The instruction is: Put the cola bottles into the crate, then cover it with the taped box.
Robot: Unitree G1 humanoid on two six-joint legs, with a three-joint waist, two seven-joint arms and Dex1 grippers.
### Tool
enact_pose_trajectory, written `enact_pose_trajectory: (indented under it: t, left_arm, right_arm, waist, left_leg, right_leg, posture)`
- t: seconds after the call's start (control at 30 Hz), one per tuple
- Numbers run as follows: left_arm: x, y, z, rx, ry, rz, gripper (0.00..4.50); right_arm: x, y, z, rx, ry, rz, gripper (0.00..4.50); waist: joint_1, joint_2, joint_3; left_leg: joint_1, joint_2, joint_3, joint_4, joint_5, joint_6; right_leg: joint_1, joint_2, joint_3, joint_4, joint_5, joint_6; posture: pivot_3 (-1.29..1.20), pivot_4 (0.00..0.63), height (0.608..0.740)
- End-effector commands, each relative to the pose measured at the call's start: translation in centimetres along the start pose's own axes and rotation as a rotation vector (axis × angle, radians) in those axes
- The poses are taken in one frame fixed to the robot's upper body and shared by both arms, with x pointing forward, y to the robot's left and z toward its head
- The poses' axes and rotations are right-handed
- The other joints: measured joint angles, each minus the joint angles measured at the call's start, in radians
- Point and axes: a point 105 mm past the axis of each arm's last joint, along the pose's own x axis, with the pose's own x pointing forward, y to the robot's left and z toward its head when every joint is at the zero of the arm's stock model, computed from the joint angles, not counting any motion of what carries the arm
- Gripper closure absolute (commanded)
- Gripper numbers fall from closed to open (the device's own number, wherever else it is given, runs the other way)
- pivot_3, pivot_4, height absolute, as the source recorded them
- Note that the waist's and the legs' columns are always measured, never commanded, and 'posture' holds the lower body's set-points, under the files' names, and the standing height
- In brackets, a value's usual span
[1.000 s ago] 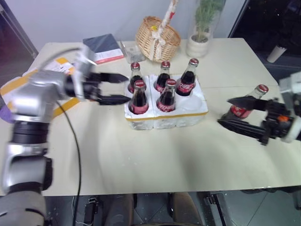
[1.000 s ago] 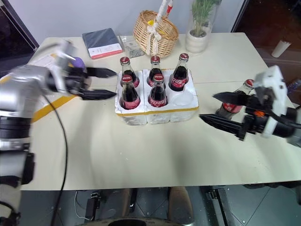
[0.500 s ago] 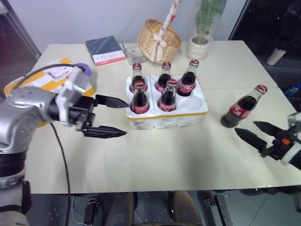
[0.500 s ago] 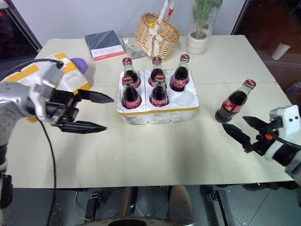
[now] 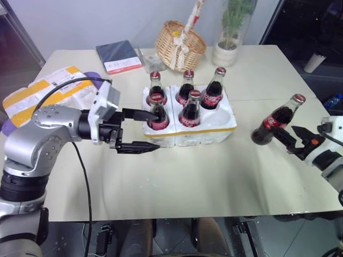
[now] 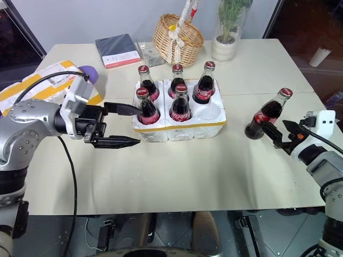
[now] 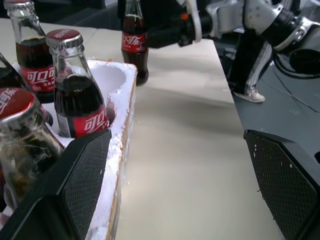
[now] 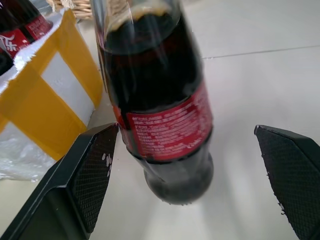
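Standing glass bottle [image 5: 277, 121], ridged fingers [image 8: 95, 170] flanking

Silver left arm [image 5: 40, 134] (black cable, jaws).

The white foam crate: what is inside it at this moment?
The crate holds five cola bottles; the sixth well, at its front right corner, is empty. The bottle bases sit down in the wells, hidden by the foam.
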Motion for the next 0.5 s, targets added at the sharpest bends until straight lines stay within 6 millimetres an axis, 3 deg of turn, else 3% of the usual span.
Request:
enact_pose_trajectory:
  t: [0.03, 0.3, 0.4, 0.47, 0.5]
  left_arm:
    - [0.1, 0.3, 0.9, 0.047, -0.014, 0.008, 0.06]
    - [0.6, 0.4, 0.8, 0.059, -0.014, 0.001, 0.06]
    - [0.5, 0.6, 1.0, 0.065, -0.017, 0.005, 0.00]
    - [0.5, 0.8, 1.0, 0.067, -0.017, 0.008, 0.00]
    - [0.4, 0.8, 1.0, 0.067, -0.015, 0.009, 0.00]
  right_arm:
    - [0.7, -0.2, 1.0, -0.026, -0.046, -0.002, 0.00]
    - [3.3, 0.1, 1.2, -0.008, -0.071, 0.025, 0.00]
    - [3.4, 0.6, 1.9, 0.009, -0.112, 0.047, 0.89]
    - [3.3, 1.1, 2.3, -0.014, -0.125, 0.063, 1.71]
    - [3.0, 1.6, 2.5, -0.048, -0.132, 0.077, 1.68]
  waist:
    - [0.000, 0.000, 0.000]
    - [0.000, 0.000, 0.000]
    - [0.000, 0.000, 0.000]
    - [0.001, 0.000, 0.000]
    - [0.000, 0.001, 0.000]
  left_leg:
    - [0.000, 0.000, 0.000, 0.000, 0.000, 0.000]
    - [0.000, 0.000, 0.000, 0.000, 0.000, 0.000]
    - [0.000, 0.000, 0.000, 0.000, 0.000, 0.000]
    - [0.000, 0.000, 0.000, 0.000, 0.000, 0.000]
    - [0.000, 0.000, 0.000, 0.000, 0.000, 0.000]
  right_leg:
    - [0.000, 0.000, 0.000, 0.000, 0.000, 0.000]
    - [0.000, 0.000, 0.000, 0.000, 0.000, 0.001]
    - [0.000, 0.000, 0.000, 0.000, 0.000, 0.001]
    - [0.000, 0.000, 0.000, 0.000, 0.000, 0.001]
    - [0.000, 0.000, 0.000, 0.000, 0.000, 0.001]
  posture:
    - [0.00, 0.150, 0.740]
    - [0.00, 0.150, 0.740]
    - [0.00, 0.150, 0.740]
    - [0.00, 0.150, 0.740]
    - [0.00, 0.150, 0.740]
